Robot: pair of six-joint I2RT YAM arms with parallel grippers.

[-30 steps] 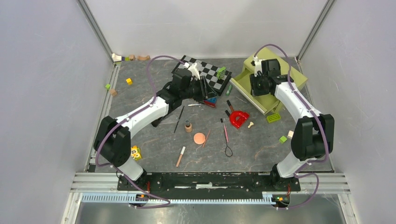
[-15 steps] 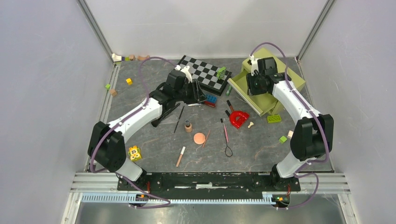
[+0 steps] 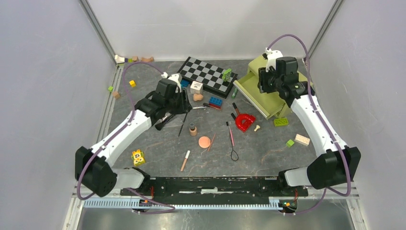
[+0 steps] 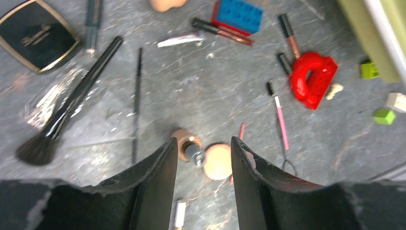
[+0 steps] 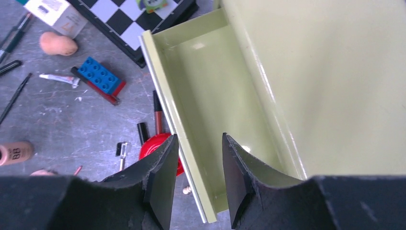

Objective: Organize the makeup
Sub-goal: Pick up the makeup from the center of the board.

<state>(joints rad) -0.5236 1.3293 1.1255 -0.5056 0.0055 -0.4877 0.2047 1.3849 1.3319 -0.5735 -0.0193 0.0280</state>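
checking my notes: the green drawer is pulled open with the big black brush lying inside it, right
No. The green drawer is pulled open, but its visible inside is bare in the right wrist view; the big black brush lies on the table in the left wrist view.

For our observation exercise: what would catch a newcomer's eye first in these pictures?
The black-and-white checkerboard at the far middle and the pale green box with its open drawer at the far right stand out. In front of them, a bright red horseshoe-shaped piece lies among the scattered makeup.
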